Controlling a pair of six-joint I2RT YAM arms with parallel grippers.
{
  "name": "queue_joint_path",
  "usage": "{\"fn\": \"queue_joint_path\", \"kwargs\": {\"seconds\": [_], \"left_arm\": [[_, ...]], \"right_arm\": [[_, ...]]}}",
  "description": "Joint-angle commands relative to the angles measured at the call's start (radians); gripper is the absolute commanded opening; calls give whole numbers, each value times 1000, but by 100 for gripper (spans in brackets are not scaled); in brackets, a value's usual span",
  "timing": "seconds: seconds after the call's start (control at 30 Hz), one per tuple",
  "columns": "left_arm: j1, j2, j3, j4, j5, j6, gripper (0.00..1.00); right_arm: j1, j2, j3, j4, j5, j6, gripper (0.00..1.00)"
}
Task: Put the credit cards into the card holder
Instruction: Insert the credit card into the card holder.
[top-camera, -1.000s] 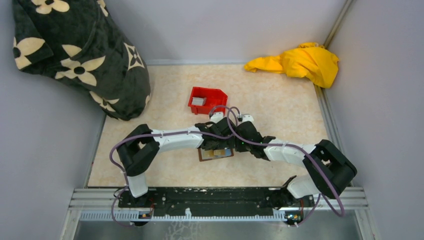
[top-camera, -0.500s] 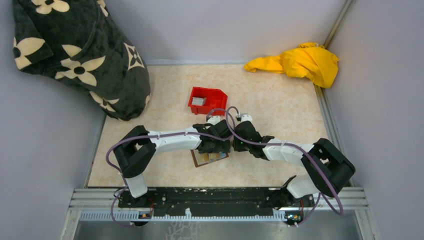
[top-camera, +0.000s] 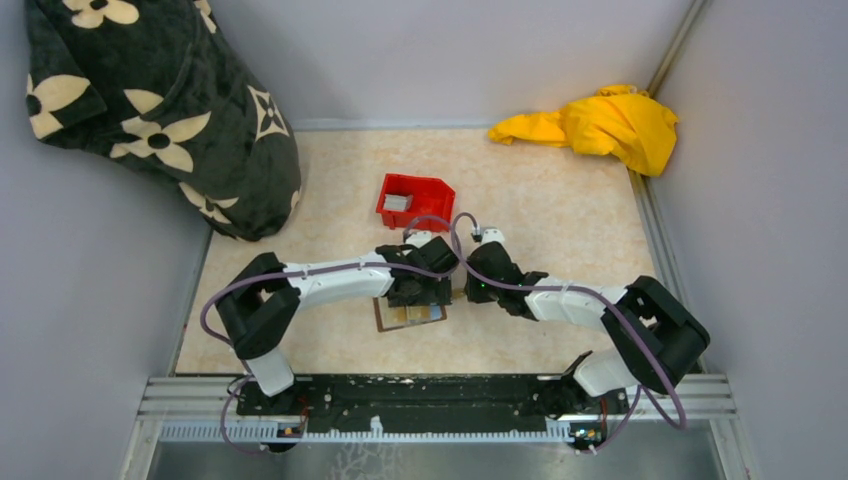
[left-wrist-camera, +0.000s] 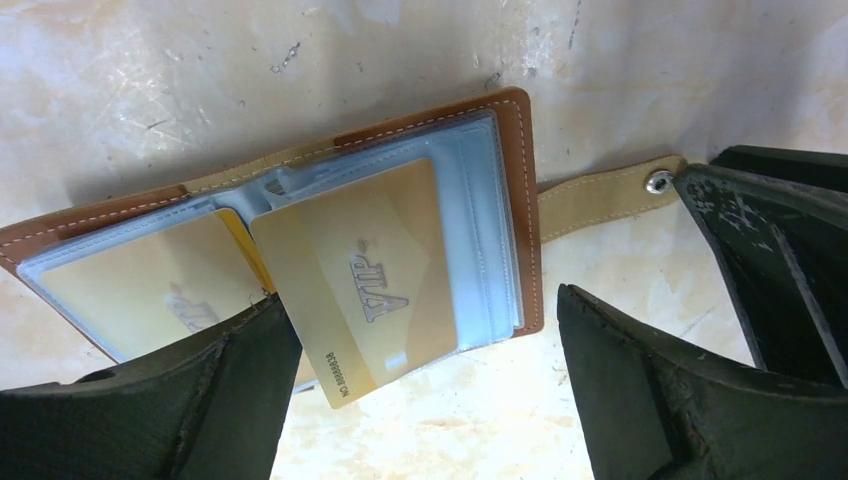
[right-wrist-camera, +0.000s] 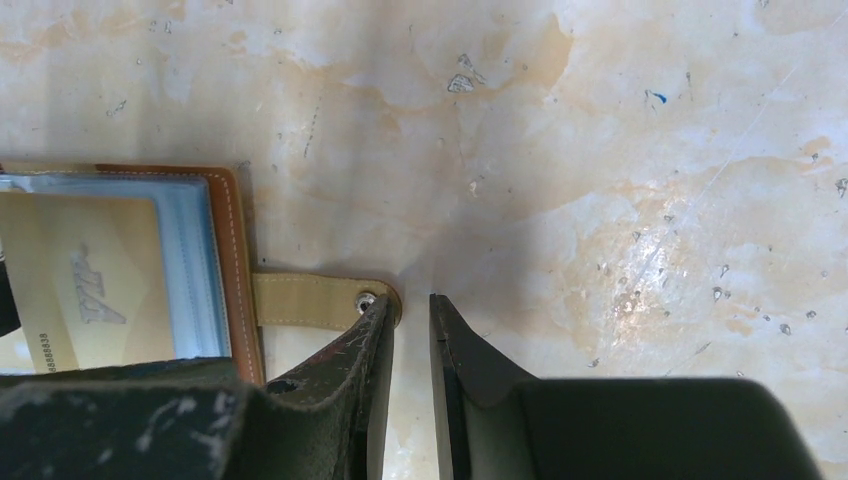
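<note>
Left wrist view shows a gold credit card (left-wrist-camera: 370, 280) lying askew on the open card holder (left-wrist-camera: 528, 220). One corner overhangs the holder's edge between the widely spread fingers of the left gripper (left-wrist-camera: 420, 305), so the card looks only partly seated. To finish well, the left gripper should probably square the card to the clear sleeve and slide it flat, while the right gripper (right-wrist-camera: 410, 300), its fingers narrowed to an empty slit at the strap (right-wrist-camera: 310, 300) tip, pins the holder.
</note>
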Motion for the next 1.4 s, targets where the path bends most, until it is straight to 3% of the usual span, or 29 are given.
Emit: {"fn": "queue_joint_path", "kwargs": {"seconds": [0.0,0.27,0.67,1.1,1.27,1.37], "left_arm": [[10,-88,-28,46,9,13,99],[27,-148,-31,101,-44,45,98],[74,-124,-76,20,-47,45,98],[93,-311,-214,50,-82,-2,95],[93,-426,-301,88,-107,-37,88],[93,-486,-360,113,-136,-45,75]], "right_arm": [[19,31,19,-15,-13,1,21],[31,39,25,-5,-14,-2,21],[35,41,38,-7,-14,-11,21],[61,49,58,-14,-1,-15,21],[68,51,59,-15,5,-14,21],[72,51,59,-14,13,-13,20]]}}
